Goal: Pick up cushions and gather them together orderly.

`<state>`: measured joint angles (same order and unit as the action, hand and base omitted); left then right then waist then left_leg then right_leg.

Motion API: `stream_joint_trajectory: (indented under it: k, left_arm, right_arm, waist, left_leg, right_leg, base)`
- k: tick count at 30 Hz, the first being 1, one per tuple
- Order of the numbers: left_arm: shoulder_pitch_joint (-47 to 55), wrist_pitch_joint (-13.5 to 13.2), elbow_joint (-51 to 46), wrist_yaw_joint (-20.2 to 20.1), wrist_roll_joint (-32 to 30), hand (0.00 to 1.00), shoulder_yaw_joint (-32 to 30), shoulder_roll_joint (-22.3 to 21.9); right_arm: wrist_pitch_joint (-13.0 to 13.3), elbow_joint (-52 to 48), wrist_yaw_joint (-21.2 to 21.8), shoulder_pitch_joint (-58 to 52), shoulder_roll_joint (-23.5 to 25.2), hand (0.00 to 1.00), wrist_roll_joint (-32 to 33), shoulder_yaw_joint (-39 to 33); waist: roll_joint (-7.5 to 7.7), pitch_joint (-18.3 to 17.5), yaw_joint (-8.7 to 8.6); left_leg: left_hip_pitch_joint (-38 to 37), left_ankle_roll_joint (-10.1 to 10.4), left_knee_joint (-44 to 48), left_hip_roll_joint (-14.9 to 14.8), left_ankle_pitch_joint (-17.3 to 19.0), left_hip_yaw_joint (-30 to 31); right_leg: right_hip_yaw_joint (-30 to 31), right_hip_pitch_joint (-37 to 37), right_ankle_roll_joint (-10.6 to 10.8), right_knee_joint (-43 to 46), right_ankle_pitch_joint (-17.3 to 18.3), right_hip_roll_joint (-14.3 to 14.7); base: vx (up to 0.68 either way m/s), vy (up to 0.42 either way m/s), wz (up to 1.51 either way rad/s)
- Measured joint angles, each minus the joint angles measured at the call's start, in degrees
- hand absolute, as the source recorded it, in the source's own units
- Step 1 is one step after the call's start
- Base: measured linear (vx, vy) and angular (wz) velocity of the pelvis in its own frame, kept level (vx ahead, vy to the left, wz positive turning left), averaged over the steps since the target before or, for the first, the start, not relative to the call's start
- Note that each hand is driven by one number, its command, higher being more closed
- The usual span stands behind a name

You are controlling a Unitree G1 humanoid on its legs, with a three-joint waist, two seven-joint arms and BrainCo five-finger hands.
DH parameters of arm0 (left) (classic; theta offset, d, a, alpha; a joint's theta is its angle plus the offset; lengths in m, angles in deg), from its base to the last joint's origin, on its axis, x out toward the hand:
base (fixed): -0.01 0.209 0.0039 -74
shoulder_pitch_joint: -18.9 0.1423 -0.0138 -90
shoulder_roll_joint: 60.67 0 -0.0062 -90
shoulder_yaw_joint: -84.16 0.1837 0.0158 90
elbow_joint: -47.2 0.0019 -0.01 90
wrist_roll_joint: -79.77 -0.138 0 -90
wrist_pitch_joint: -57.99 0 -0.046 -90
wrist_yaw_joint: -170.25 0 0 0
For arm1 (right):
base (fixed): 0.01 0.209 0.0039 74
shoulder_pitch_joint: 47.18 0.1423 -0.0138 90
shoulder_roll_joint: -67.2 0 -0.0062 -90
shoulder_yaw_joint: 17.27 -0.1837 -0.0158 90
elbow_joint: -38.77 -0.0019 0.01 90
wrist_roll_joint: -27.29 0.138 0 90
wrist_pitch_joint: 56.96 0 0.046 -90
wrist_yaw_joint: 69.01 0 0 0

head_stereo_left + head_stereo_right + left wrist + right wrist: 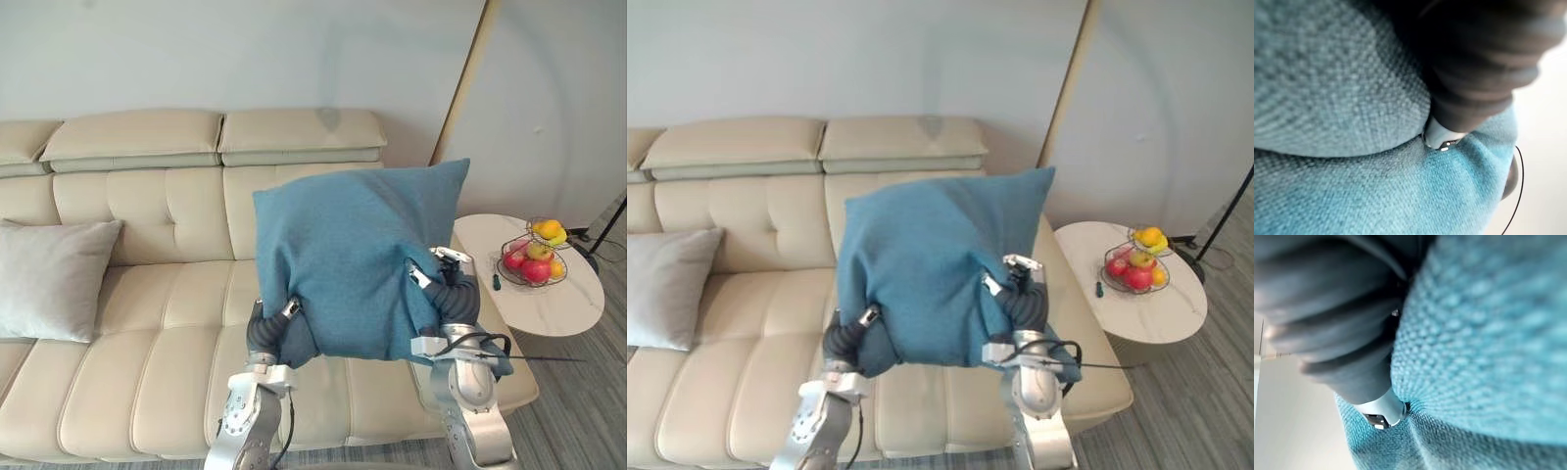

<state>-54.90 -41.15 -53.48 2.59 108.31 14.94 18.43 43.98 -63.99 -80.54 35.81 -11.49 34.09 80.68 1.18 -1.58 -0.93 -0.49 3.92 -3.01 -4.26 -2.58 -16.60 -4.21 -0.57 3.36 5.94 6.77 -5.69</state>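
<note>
Soft, lightweight blue cushion point(353, 255) is best gripped at its edges: fingers of both hands point(443, 279) are clamped there.

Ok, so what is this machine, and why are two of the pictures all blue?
It is a robot with two arms and hands. The two wide pictures come from cameras in its head, like eyes, looking down at a cream sofa. The two blue pictures come from small cameras on its wrists, very near the cloth of the blue cushion. The robot holds that cushion up over the sofa, its left hand at one lower side and its right hand at the other. A grey cushion leans at the sofa's left end. Beside the sofa's right end stands a small white table with a basket of fruit.
</note>
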Motion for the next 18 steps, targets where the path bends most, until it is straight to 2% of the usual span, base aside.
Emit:
stream_joint_trajectory:
  k: [1,3,4,6,7,10,12,13,18]
  left_arm:
    - [-0.6,0.5,0.9,1.1,-1.2,1.0,-2.7,0.5]
    - [-1.0,0.8,0.9,2.6,-1.6,1.0,-3.9,0.4]
    - [-3.9,0.8,0.9,3.9,-2.0,1.0,-6.1,0.5]
    - [-10.0,0.8,0.8,5.9,-2.6,1.0,-7.9,0.4]
    - [-15.0,0.8,0.9,8.0,-3.8,1.0,-8.6,0.3]
    - [-19.1,0.7,0.9,9.6,-4.9,1.0,-9.7,0.4]
    - [-28.1,0.0,3.8,12.4,-6.0,1.0,-10.8,1.1]
    - [-39.1,-0.1,10.7,15.6,-6.0,1.0,-12.3,1.4]
    - [-43.7,-0.2,14.6,16.9,-6.0,1.0,-11.3,1.8]
  right_arm:
    - [-0.8,6.6,0.1,4.8,-0.3,1.0,-0.1,1.6]
    - [-1.5,8.9,0.0,7.3,-0.4,1.0,-0.8,2.5]
    - [-2.4,9.9,-0.5,11.3,-0.4,1.0,-2.2,3.7]
    - [-2.4,9.8,-2.3,16.4,-0.5,1.0,-2.4,3.7]
    - [-2.5,9.8,-4.4,18.3,-0.4,1.0,-2.4,3.7]
    - [-2.5,9.8,-6.2,21.2,-0.4,1.0,-3.1,3.8]
    - [-2.5,12.0,-9.3,28.8,-0.6,1.0,-4.9,3.7]
    - [-3.1,17.0,-13.0,37.0,-1.1,1.0,-7.0,3.4]
    - [-3.7,18.6,-14.4,39.6,-2.9,1.0,-9.0,2.6]
  waist:
    - [-0.9,1.5,0.41]
    - [-1.68,2.7,1.11]
    - [-1.69,6.4,1.94]
    - [-1.75,6.3,1.86]
    - [-2.0,6.9,2.51]
    - [-2.08,7.0,2.96]
    - [-2.78,7.5,3.08]
    - [-3.46,7.9,3.14]
    - [-4.32,8.4,3.24]
  left_leg:
    - [4.7,-0.4,-1.3,0.3,-2.5,2.6]
    - [6.7,-0.6,-2.6,0.4,-4.0,3.3]
    - [7.8,-0.6,-2.6,0.6,-4.8,3.7]
    - [14.6,-0.5,-1.8,0.5,-6.2,4.5]
    - [15.9,-0.4,-2.8,0.6,-7.6,5.0]
    - [16.8,-0.1,-2.8,1.1,-7.8,5.1]
    - [21.2,0.4,-2.8,0.7,-9.3,6.2]
    - [25.1,0.5,-2.9,0.7,-10.8,6.4]
    - [26.6,1.6,-2.9,1.1,-11.8,6.7]
  right_leg:
    - [-2.0,4.2,0.0,0.6,-0.5,-0.1]
    - [-2.7,6.7,0.0,1.2,-0.8,-0.1]
    - [-3.3,8.9,0.0,4.5,0.1,-0.6]
    - [-3.8,16.7,-0.4,7.9,0.4,-1.1]
    - [-4.6,19.0,-0.5,10.3,1.3,-1.5]
    - [-4.7,21.7,-0.8,14.1,3.3,-2.5]
    - [-5.7,26.7,-1.5,16.3,3.8,-2.5]
    - [-6.3,31.1,-1.8,18.6,4.0,-2.9]
    - [-6.5,32.6,-1.8,19.0,4.0,-3.4]
  base:
    - [-0.16,0.007,0.62]
    - [-0.14,0.02,0.41]
    - [-0.11,0.016,0.27]
    - [-0.11,-0.001,0.28]
    - [-0.03,-0.025,0.24]
    - [0.0,-0.041,0.12]
    - [-0.09,-0.104,0.23]
    - [-0.05,-0.096,0.23]
    - [0.03,-0.041,0.08]
